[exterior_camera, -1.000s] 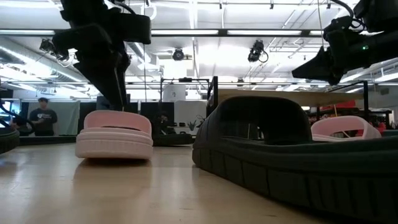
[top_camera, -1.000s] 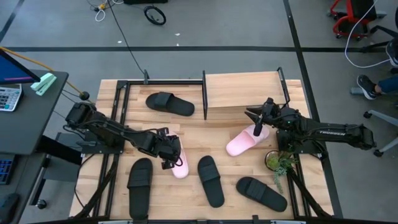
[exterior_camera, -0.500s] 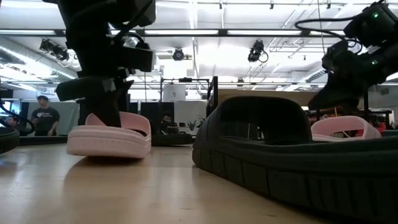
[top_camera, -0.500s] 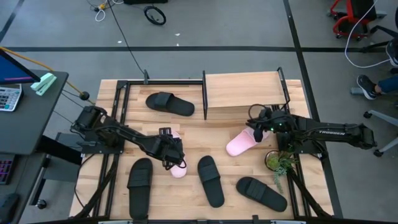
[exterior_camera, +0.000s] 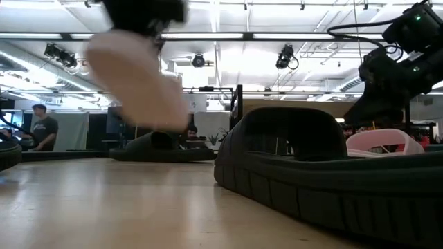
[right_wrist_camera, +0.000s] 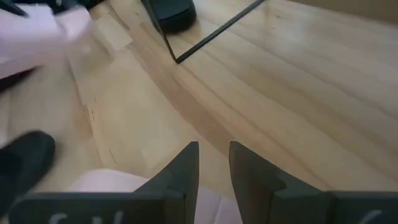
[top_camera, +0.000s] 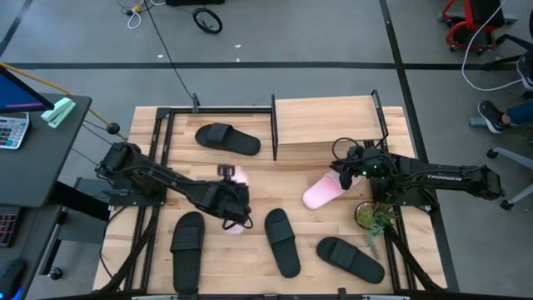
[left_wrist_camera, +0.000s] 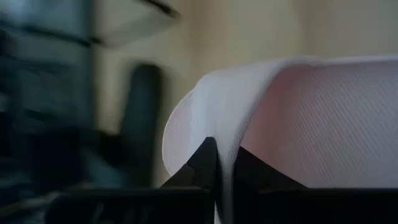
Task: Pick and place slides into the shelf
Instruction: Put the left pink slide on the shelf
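Note:
A pale pink slide [top_camera: 236, 177] is up in the air at the table's middle left, tilted and blurred in the low view [exterior_camera: 135, 76]. My left gripper [top_camera: 231, 208] is shut on it. A second pink slide [top_camera: 321, 193] lies on the table in front of the shelf [top_camera: 329, 125]. My right gripper [top_camera: 342, 172] stands over its strap [exterior_camera: 384, 140], fingers a narrow gap apart [right_wrist_camera: 213, 168]. I cannot tell whether they touch it. One black slide [top_camera: 226, 138] lies left of the shelf, and three more [top_camera: 281, 242] lie near the front edge. My left gripper pinches a thin curved pink edge of the slide [left_wrist_camera: 225, 186] between its two fingers [left_wrist_camera: 202, 163]. I cannot tell whether that edge is strap or sole. The fingers come from above. The slide is lifted clear of the table and tilted, one end higher than the other.
Black slides lie at the front left [top_camera: 186, 246] and front right [top_camera: 350, 258]. A small green plant [top_camera: 372, 218] stands beside the right arm. Black metal posts [top_camera: 273, 125] edge the shelf. A person [exterior_camera: 45, 131] stands in the room beyond.
My left gripper has taken hold of the left pink slide and raised it. The slide lay flat on the table and now hangs tilted, clear of it. My right gripper has come down toward the right pink slide and then kept still.

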You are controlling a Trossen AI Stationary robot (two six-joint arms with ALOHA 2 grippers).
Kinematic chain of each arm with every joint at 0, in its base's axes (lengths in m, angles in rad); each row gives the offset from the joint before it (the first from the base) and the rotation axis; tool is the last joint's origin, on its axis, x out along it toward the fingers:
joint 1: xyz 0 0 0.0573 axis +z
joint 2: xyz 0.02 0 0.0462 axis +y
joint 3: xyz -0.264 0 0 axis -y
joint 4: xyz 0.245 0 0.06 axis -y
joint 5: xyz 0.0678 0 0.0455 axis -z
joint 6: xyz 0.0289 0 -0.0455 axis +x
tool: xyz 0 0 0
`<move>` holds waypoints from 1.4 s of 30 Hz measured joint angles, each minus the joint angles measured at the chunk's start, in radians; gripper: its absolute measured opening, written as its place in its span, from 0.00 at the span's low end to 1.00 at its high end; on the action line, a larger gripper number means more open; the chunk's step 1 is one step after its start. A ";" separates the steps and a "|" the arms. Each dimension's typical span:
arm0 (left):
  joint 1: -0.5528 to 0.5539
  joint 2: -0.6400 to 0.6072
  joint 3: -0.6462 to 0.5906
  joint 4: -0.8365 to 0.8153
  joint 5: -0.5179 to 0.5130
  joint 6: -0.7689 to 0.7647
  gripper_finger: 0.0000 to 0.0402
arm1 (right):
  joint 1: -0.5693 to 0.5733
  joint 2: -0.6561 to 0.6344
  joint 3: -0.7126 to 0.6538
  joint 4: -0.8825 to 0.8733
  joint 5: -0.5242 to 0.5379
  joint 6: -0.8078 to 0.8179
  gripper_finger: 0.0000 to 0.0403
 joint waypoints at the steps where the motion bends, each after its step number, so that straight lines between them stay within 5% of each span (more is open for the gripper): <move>1: 0.006 0.000 0.045 -0.006 -0.048 0.032 0.07 | 0.000 0.000 0.000 -0.006 -0.005 0.025 0.23; 7: 0.071 0.000 0.345 0.057 -0.258 0.241 0.03 | 0.000 0.000 0.000 -0.106 -0.025 0.106 0.23; 10: 0.150 -0.001 0.472 0.240 -0.257 0.450 0.03 | 0.000 0.000 0.000 -0.168 -0.030 0.187 0.23; 12: 0.219 -0.001 0.524 0.414 -0.155 0.599 0.03 | 0.000 0.000 0.000 -0.200 -0.040 0.259 0.23; 14: 0.299 -0.002 0.551 0.548 0.056 0.695 0.03 | 0.001 0.002 0.000 -0.200 -0.054 0.299 0.23; 18: 0.448 0.017 0.552 0.700 0.404 0.695 0.03 | 0.023 0.002 0.000 -0.201 -0.073 0.280 0.23; 26: 0.633 0.166 0.551 0.790 0.437 0.743 0.03 | 0.131 -0.005 0.023 -0.005 -0.148 0.154 0.23; 37: 0.659 0.327 0.556 0.990 0.472 0.820 0.03 | 0.431 -0.005 0.035 0.188 -0.135 -0.002 0.23; 42: 0.675 0.367 0.654 0.968 0.542 0.777 0.03 | 0.575 -0.004 0.035 0.282 -0.121 -0.139 0.23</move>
